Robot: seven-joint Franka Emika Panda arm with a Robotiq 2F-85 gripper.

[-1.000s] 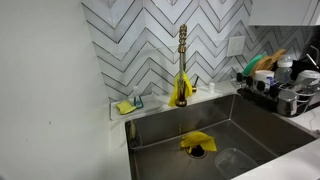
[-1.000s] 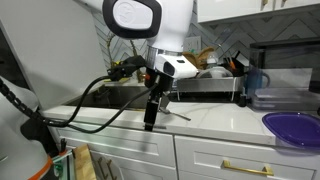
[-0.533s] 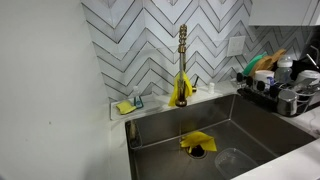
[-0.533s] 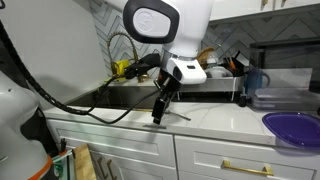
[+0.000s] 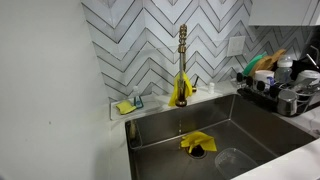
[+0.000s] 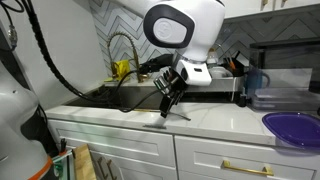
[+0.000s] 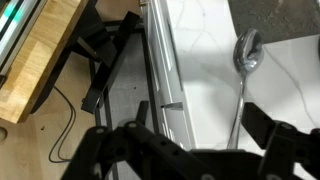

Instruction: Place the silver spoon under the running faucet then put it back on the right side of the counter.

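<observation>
The silver spoon (image 7: 243, 70) lies on the white surface (image 7: 200, 40) at the right of the wrist view, bowl toward the top. Its handle runs down between the wide-spread jaws of the gripper (image 7: 203, 150), which grips nothing. In an exterior view the brass faucet (image 5: 182, 60) stands upper centre, behind the sink (image 5: 250, 118).

Ahead of my gripper (image 7: 200, 128), the spoon (image 7: 245, 52) is polished, shiny metal; the counter (image 7: 200, 40) beneath looks smooth, glossy white stone.
</observation>
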